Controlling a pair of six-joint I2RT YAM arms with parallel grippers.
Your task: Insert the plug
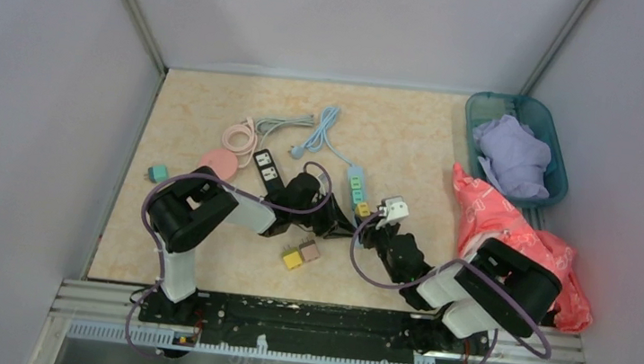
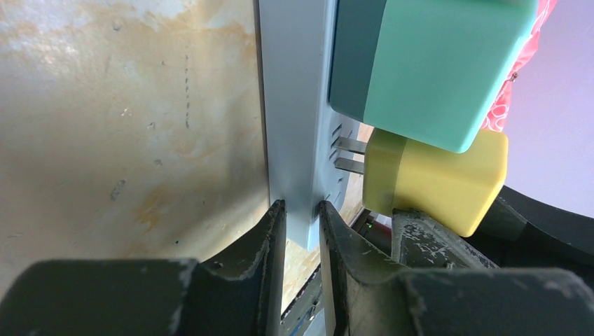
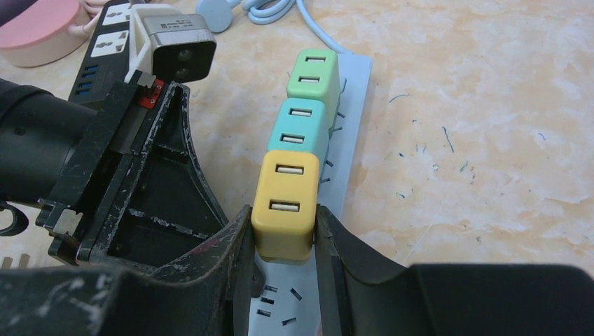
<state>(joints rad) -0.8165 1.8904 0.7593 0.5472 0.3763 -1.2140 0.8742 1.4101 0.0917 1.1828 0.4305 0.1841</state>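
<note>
Three cube-shaped adapters stand in a row on the pale blue power strip (image 3: 352,133). A green adapter (image 3: 313,73) is farthest from the right wrist camera, a teal adapter (image 3: 300,126) is in the middle, and the yellow plastic plug adapter (image 3: 284,199) is nearest.

The right gripper (image 3: 284,241) is clenched on the yellow plastic plug adapter, with one black finger pressed against each side face. From the left wrist view, the adapter's two metal prongs (image 2: 347,154) show partly bare between its body and the face of the strip — it is not seated flush. The teal adapter beside it sits tight against the strip. The left gripper (image 2: 302,217) is at the end of the strip, its jaws part open around the thin blue edge just beside the yellow adapter.

From above, both grippers meet at the near end of the strip, mid-way across the beige marbled tabletop (image 1: 413,137).

- **Left of the strip:** a black power strip (image 1: 266,165), a round pink disc (image 1: 216,164) and a coiled pink cable (image 1: 240,135).
- **Near the left arm:** a loose yellow cube (image 1: 292,259) touching a pink cube (image 1: 310,251), with a teal cube (image 1: 157,173) well apart at the table's left edge.
- **Far right:** a teal plastic basket (image 1: 559,175) holding a lavender cloth (image 1: 511,152), and a red-pink bag (image 1: 512,225) just in front of it.
</note>
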